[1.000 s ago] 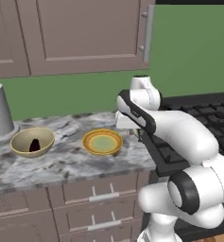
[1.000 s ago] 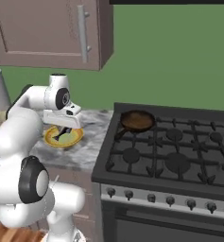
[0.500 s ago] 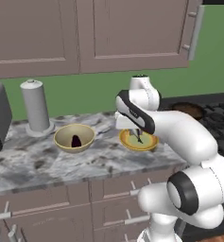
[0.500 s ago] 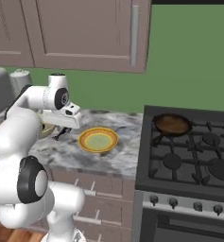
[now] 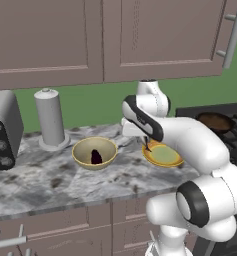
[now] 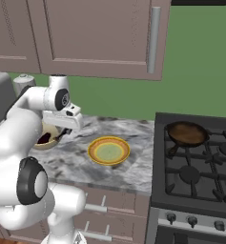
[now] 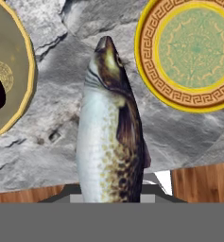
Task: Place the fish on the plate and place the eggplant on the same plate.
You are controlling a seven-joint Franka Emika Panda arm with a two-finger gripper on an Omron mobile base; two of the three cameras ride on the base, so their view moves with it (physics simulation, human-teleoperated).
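Two things still need to reach the plate, and you are on the first of them: carrying the fish over.

Your table [image 5: 50, 175], the marbled counter, runs left from the stove [image 6: 200, 176]. On it the tan bowl [image 5: 94, 152] sits left of the plate [image 6: 109, 151], the two near each other but apart. The plate's green centre is bare, so nothing has been delivered yet.

The fish [image 7: 108, 142] hangs from your claw [image 5: 146, 148] above the strip of table between bowl and plate (the hand view has it filling the middle, head pointing away). The claw is clamped on the fish around its middle, though the tips themselves are hidden behind its body.

The eggplant [image 5: 96, 156] lies inside the bowl, untouched.

Your next move, I judge, is to shift right until the fish is over the plate's centre, lower it, then release. After that, go back left for the eggplant.
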